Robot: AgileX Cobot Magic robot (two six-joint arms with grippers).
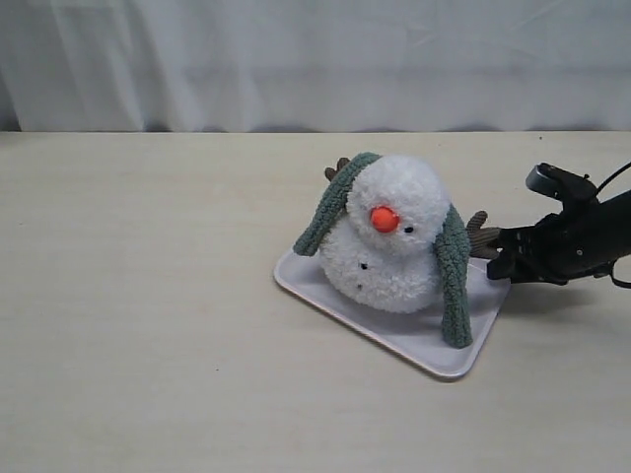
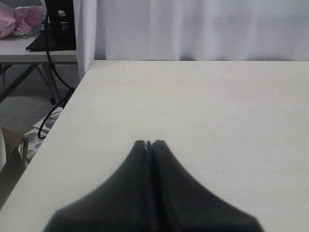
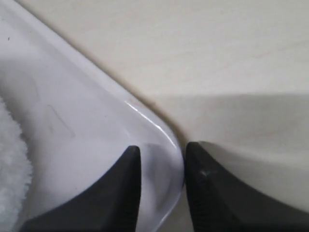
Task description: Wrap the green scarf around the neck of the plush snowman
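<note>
The plush snowman sits on a white tray, leaning forward, orange nose facing the camera. The green scarf runs behind its head, and both ends hang down in front, one on each side; the right end reaches the tray. My right gripper is at the tray's right corner. In the right wrist view this gripper is closing on the tray's rim, one finger inside and one outside. White plush shows at the edge. My left gripper is shut and empty over bare table, outside the exterior view.
A brown branch arm sticks out beside the right gripper. A white curtain backs the table. In the left wrist view the table's edge drops to a floor with cables and another table.
</note>
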